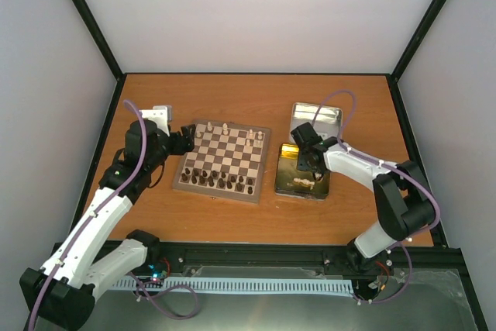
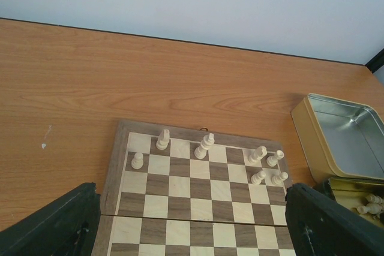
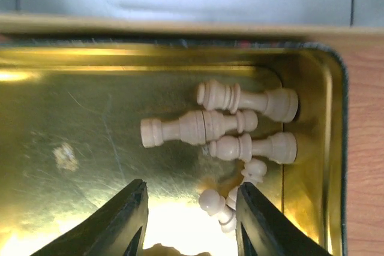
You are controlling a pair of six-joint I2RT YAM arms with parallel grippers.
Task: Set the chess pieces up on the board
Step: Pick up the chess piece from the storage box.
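An orange-brown wooden table [image 1: 248, 218] sits inside a booth of plain pale walls [image 1: 256, 13] edged with a black frame [image 1: 85, 17]. The board [image 1: 225, 159] lies left of centre, with a gold tin [image 1: 288, 180] just beside its right edge and a silver lid [image 1: 319, 116] behind the tin. Only the overhead camera shows the dark pieces [image 1: 217, 180] lined along the board's near rows. The left wrist camera shows the far rows instead, where seven cream chess pieces [image 2: 206, 146] stand upright, four of them bunched at the right corner. The left gripper [image 2: 192, 214] hangs over the board's left side with its fingers spread wide and nothing between them. The right wrist camera looks straight into the gold tin, where more cream figures lie on their sides in a heap against one wall, three taller ones and some smaller ones. The right gripper [image 3: 189, 208] is low in the tin, jaws parted, with a small piece lying loose in the gap beside one finger
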